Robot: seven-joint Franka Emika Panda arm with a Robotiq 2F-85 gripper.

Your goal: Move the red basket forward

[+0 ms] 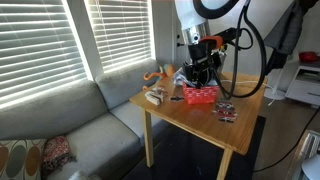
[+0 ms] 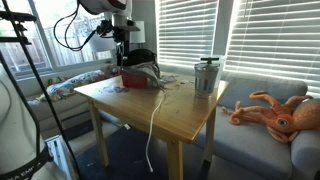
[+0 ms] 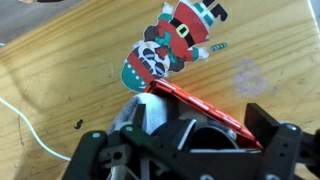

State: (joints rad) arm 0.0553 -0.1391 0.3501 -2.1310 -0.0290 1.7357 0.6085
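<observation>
Red basket [image 1: 199,95], rectangular (bright plastic) — small

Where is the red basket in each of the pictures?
Exterior view: the red basket sits mid-picture, on the middle of the table.
Exterior view: the red basket sits left of centre, near the table's far left end.
Wrist view: the red basket shows only its rim, low and centre-right.
Shared landmark: the wooden table lies under it in all three views.

Grey sofa [image 1: 70,125] beneath blinds [image 1: 50,40], wooden table [image 2: 190,118]
</observation>
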